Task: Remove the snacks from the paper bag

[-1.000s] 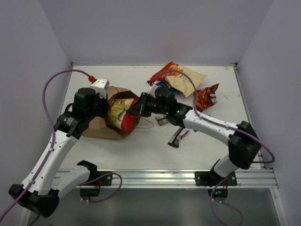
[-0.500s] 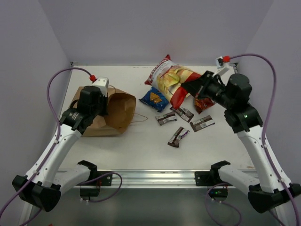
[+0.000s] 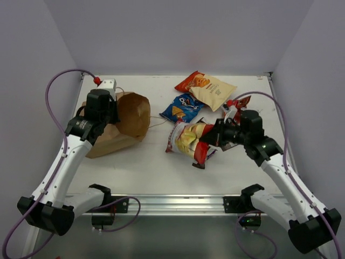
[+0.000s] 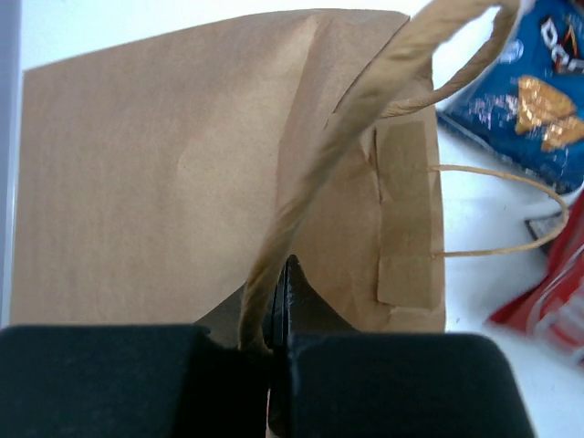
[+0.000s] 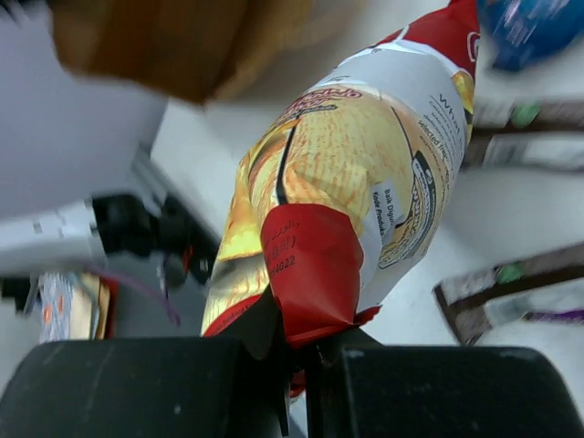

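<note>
White worktop point(image 3: 140, 167): mid-worktop, the right gripper point(image 5: 297, 351) pinches the glossy red-white chip bag point(image 5: 347, 173) by 1 red corner, where it could slip. Left gripper point(image 4: 281, 301) clamps the brown kraft paper bag point(image 4: 137, 182) by its handle, near the far-left corner.

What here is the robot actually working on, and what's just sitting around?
Part of the job:
paper bag, handle pinched by left gripper
red-white chip bag, in right gripper
blue chip bag
orange-cream chip bag
small dark red bag
candy bars

Just there:
metal rail
table
</note>
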Controlling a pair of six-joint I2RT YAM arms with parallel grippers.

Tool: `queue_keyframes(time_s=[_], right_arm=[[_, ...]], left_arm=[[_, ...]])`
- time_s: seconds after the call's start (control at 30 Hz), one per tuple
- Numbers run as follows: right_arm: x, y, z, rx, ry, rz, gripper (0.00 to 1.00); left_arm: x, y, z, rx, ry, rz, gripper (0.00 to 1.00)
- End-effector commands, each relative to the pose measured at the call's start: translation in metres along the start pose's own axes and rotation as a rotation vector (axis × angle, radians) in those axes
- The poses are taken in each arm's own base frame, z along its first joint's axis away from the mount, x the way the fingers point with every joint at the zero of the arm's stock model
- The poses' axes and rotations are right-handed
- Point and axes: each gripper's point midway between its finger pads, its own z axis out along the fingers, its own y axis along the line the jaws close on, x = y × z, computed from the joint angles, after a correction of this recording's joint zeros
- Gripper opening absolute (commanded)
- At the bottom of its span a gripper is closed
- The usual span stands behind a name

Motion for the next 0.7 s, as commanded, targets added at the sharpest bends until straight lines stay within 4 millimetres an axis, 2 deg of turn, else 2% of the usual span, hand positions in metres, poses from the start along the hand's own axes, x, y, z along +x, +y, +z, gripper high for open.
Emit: queue_keyframes(time_s=[0.0,0.03,0.07,0.1,0.13,0.17,0.23,0.27,0.33,0.37,0.4,0.43,0.47,0.5,0.57,0.6,0.67], right_arm=[[0.039,0.031,0.011,-0.210,0.086,-0.019,0.00],[0.050,0.028,0.017,-0.214,0.099,0.000,0.00],[0.055,0.030,0.024,-0.237,0.091,-0.001,0.00],[0.073,0.012,0.036,-0.208,0.109,0.052,0.18],[0.085,0.003,0.038,-0.190,0.133,0.078,0.25],[0.092,-0.009,0.046,-0.151,0.143,0.096,0.26],[0.101,-0.029,0.052,-0.073,0.165,0.099,0.52],[0.106,-0.045,0.052,0.019,0.179,0.116,0.63],[0.091,-0.051,0.048,0.103,0.149,0.081,0.83],[0.094,-0.060,0.041,0.172,0.165,0.085,0.87],[0.072,-0.064,0.034,0.243,0.096,0.035,0.91],[0.072,-0.071,0.025,0.306,0.107,0.030,0.99],[0.064,-0.074,0.019,0.347,0.087,0.012,0.99],[0.044,-0.074,0.009,0.396,0.023,-0.034,0.99],[0.036,-0.075,-0.005,0.446,-0.001,-0.060,0.99],[0.026,-0.069,-0.011,0.450,-0.032,-0.079,0.99],[0.017,-0.059,-0.023,0.433,-0.081,-0.100,0.99]], left_arm=[[-0.046,0.005,-0.008,-0.010,-0.124,-0.112,0.00],[-0.051,0.006,-0.006,-0.019,-0.132,-0.134,0.00],[-0.064,0.008,-0.010,-0.023,-0.162,-0.151,0.00],[-0.075,0.013,-0.012,-0.038,-0.186,-0.178,0.00],[-0.082,0.015,-0.013,-0.038,-0.200,-0.191,0.00],[-0.090,0.015,-0.014,-0.028,-0.223,-0.204,0.00],[-0.103,0.009,-0.014,0.008,-0.250,-0.237,0.00],[-0.119,0.005,-0.017,0.035,-0.296,-0.257,0.00],[-0.136,-0.006,-0.017,0.098,-0.332,-0.292,0.00],[-0.145,-0.009,-0.016,0.113,-0.348,-0.306,0.00],[-0.153,-0.009,-0.015,0.119,-0.357,-0.315,0.00],[-0.165,-0.010,-0.010,0.122,-0.366,-0.332,0.00],[-0.173,-0.010,-0.008,0.123,-0.383,-0.343,0.00],[-0.181,-0.004,-0.006,0.116,-0.400,-0.358,0.00],[-0.193,0.001,0.005,0.138,-0.410,-0.405,0.00],[-0.198,0.014,0.010,0.124,-0.422,-0.428,0.00],[-0.206,0.022,0.026,0.130,-0.426,-0.460,0.00]])
